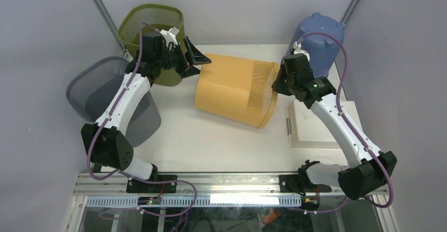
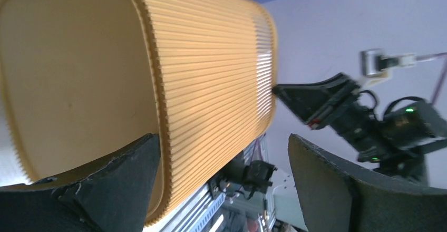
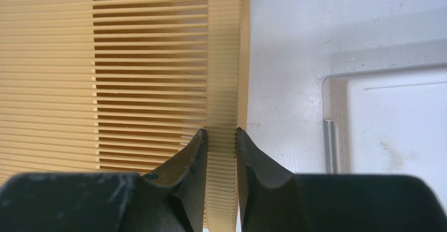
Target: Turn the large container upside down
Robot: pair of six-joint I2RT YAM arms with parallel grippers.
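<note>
1. White tabletop between grey walls, from above: the large orange container lies on its side mid-table. Its base faces my left gripper and its open rim faces my right gripper. A green mesh bin, a grey mesh bin, a blue bin and a white tray stand around it.
2. Left wrist: my fingers are spread wide, holding nothing. The container's flat base sits just ahead of them. One finger is at its lower edge; whether it touches I cannot tell.
3. Right wrist: my fingertips are clamped on the ribbed rim, one on each side of the wall. To flip it well, I'd hold the rim low as a hinge and push the base up and over with the left. I'd go slowly, since that thin rim could slip, and land it short of the tray.
</note>
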